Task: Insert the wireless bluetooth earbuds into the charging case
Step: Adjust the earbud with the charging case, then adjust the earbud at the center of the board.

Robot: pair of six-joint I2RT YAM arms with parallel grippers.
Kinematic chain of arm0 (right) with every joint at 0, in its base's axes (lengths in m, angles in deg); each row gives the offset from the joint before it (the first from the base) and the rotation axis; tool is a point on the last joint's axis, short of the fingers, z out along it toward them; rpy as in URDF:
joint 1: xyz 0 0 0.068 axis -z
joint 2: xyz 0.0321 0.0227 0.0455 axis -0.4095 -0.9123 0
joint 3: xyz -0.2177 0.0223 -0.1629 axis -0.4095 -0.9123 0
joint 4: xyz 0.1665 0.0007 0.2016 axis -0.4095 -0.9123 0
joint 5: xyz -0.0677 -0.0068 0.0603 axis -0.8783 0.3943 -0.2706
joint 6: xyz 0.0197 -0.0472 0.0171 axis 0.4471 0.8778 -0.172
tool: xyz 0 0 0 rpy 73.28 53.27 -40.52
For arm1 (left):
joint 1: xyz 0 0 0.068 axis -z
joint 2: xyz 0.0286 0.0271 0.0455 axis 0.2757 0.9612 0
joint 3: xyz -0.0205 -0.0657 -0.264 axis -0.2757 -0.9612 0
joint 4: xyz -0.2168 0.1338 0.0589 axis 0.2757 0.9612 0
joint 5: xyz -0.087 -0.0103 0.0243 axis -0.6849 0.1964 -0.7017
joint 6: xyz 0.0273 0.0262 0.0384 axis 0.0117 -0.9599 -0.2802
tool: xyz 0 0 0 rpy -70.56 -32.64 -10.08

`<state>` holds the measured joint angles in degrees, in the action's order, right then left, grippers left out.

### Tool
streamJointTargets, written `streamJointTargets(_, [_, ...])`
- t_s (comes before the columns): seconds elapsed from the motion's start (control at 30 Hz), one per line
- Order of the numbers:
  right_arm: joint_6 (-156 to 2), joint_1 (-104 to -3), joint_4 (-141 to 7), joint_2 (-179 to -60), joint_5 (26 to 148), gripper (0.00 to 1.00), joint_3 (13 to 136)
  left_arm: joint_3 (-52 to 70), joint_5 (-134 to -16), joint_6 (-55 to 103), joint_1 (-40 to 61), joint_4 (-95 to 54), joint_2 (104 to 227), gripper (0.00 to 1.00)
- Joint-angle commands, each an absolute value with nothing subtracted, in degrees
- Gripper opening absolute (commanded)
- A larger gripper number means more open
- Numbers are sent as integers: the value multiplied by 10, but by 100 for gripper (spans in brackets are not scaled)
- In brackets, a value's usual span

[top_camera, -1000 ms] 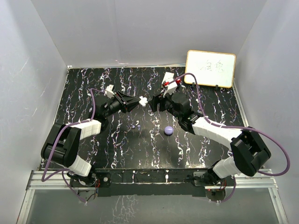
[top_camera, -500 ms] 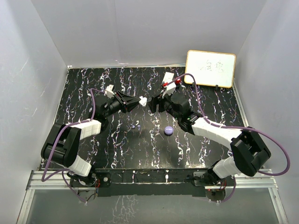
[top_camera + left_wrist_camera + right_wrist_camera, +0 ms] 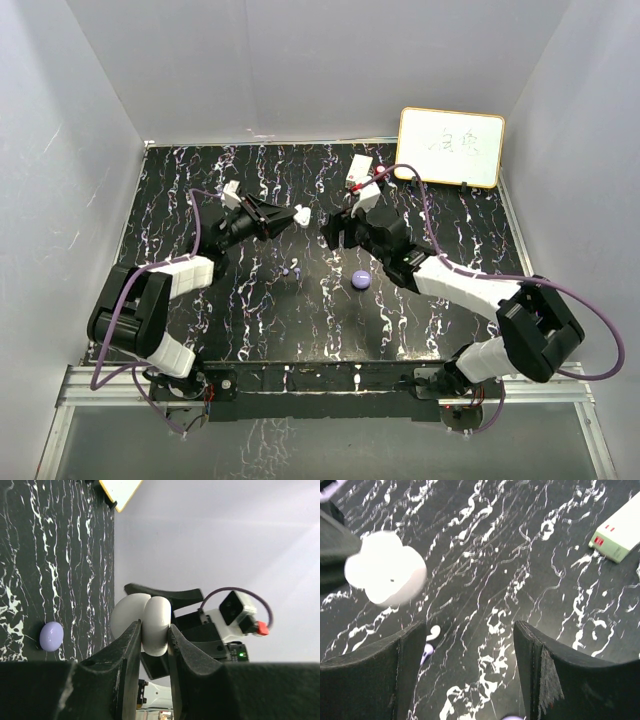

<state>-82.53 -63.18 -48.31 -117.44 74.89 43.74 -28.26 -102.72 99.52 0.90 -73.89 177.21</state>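
Observation:
A white charging case [image 3: 150, 620] hangs above the table with its lid parted, and my left gripper [image 3: 153, 628] is shut on it. From above, that case [image 3: 301, 213] is left of centre, at the tip of the left gripper [image 3: 290, 216]. My right gripper [image 3: 333, 230] faces it from the right, a small gap away, open and empty. In the right wrist view the case [image 3: 385, 574] is blurred at upper left, beyond the open right gripper [image 3: 470, 665]. Three tiny earbuds lie on the table below, one white [image 3: 434, 631] and two purple [image 3: 427, 653]. They also show in the top view [image 3: 291, 269].
A purple round case [image 3: 361, 279] lies shut on the black marbled table [image 3: 250, 310], also seen in the left wrist view [image 3: 51, 635]. A small white box [image 3: 617, 532] lies at the back. A whiteboard [image 3: 450, 147] leans at the back right corner. White walls enclose the table.
My left gripper has drawn the white case slightly left. My right gripper has pulled back a little toward the near side, widening the gap between the two.

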Motion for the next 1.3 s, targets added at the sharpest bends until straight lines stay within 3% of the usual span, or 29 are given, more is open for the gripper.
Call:
streamJointTargets(0.0, [-857, -635, -522, -1180, 793, 67, 432, -287, -1059, 987, -37, -753, 1736, 0])
streamJointTargets(0.17, [-864, -652, -559, -1250, 837, 64, 472, -324, -1083, 987, -90, -748, 1699, 0])
streamJointTargets(0.6, [-886, -702, -613, -1425, 818, 61, 620, -374, -1114, 964, -128, -705, 1614, 0])
streamJointTargets(1.27, [-892, -723, -663, -1502, 754, 49, 691, -392, -1141, 973, -171, -705, 1591, 0])
